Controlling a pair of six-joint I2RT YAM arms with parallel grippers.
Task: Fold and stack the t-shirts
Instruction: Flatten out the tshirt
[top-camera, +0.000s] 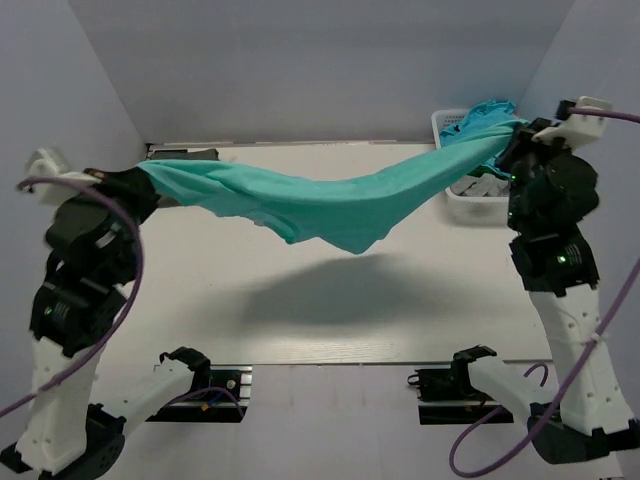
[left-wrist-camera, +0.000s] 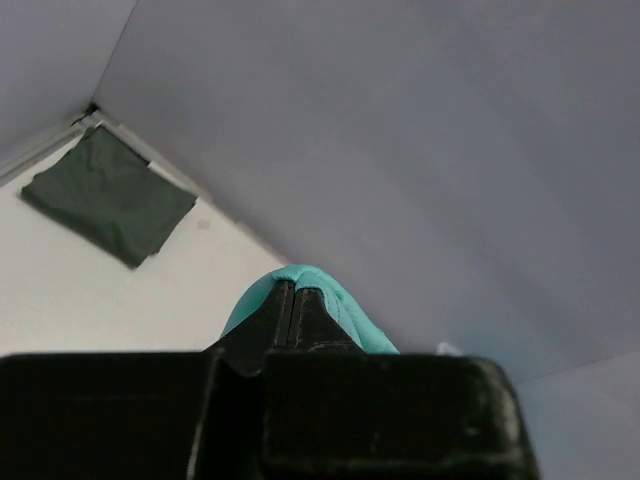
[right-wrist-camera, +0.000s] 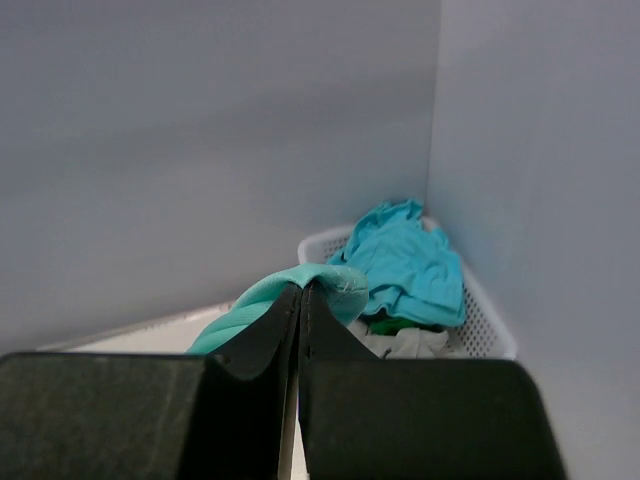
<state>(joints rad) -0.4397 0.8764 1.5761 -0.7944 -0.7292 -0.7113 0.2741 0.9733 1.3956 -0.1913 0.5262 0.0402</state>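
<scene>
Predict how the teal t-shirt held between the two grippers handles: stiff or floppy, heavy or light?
Probably floppy: the teal t-shirt sags in the middle between the left gripper and right gripper. Likely light: two small pinches carry it clear of the table. Released, it would likely drape.

We take this for a robotics lab, a closed test cell rather than a home or a shop. Plain grey walls (top-camera: 330, 70) box in a smooth white desk (top-camera: 400, 320) on three sides. Two robot arms, the left arm (top-camera: 80, 290) and the right arm (top-camera: 555, 210), stand on black mounting plates (top-camera: 215, 390) at the desk's near edge. They are built of white links and black joints, with small green lights (top-camera: 562, 258) glowing on them. Purple cables (top-camera: 135, 270) loop loosely off both arms. In the far right corner sits a white lattice basket (top-camera: 470, 210) heaped with crumpled t-shirts (right-wrist-camera: 400, 265), household laundry set inside a bare rig.
</scene>
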